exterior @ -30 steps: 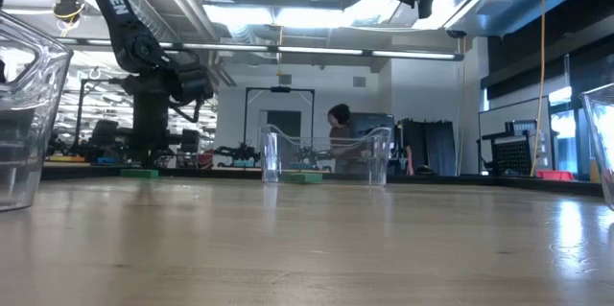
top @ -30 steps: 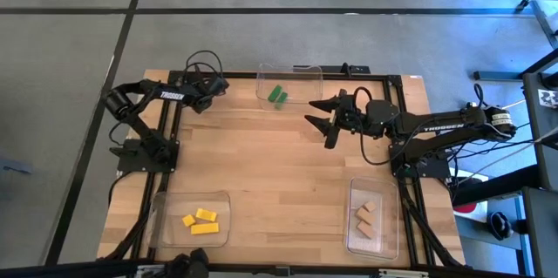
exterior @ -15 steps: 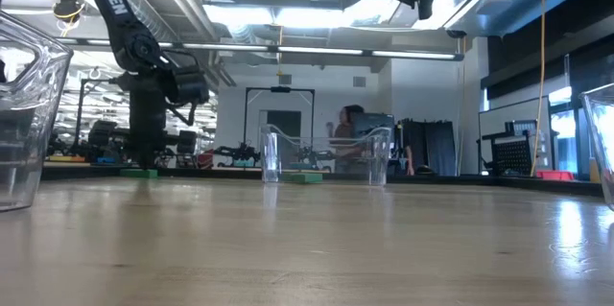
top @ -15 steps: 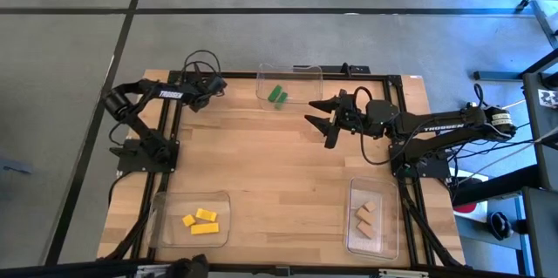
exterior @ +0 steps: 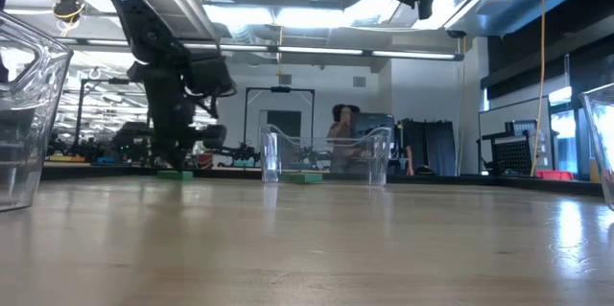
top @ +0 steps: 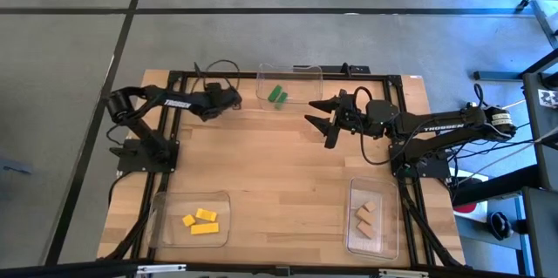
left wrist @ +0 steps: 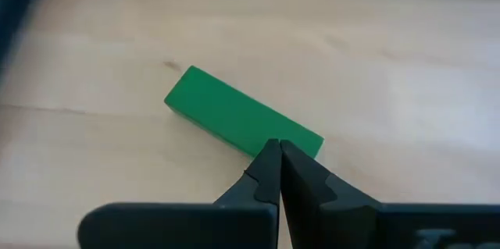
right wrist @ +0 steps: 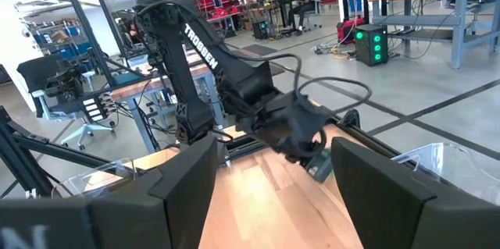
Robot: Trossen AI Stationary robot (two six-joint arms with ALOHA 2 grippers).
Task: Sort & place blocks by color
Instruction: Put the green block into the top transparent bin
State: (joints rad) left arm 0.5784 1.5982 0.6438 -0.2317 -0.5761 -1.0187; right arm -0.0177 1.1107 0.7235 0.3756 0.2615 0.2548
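A loose green block (left wrist: 234, 115) lies flat on the wood near the table's far-left corner; in the low view this green block (exterior: 175, 174) sits under my left gripper (exterior: 187, 138). My left gripper (top: 229, 101) is shut, and its tips (left wrist: 277, 151) are at the block's edge. The gripper hides the block in the high view. Two more green blocks (top: 277, 95) lie in the far clear tray (top: 301, 72). My right gripper (top: 319, 123) hovers open to that tray's right and holds nothing. Yellow blocks (top: 202, 221) and tan blocks (top: 366, 217) lie in the near trays. My left gripper's shut fingertips meet the loose green block at its long side, close to one end (left wrist: 297, 141). The fingers slant down onto it from above. It is a push with the tips, not a pinch. The block stays flat on the table.
The yellow blocks' tray (top: 164, 226) is at the near left and the tan blocks' tray (top: 388, 226) at the near right. A black frame (top: 261, 75) runs along the table's far edge. Bare wood (top: 279, 173) fills the middle. A person (exterior: 341, 133) stands in the room beyond.
My left gripper has swung toward the table's right, toward the far tray, staying shut. The loose green block has slid right along the table with it, most of the way in the last half second.
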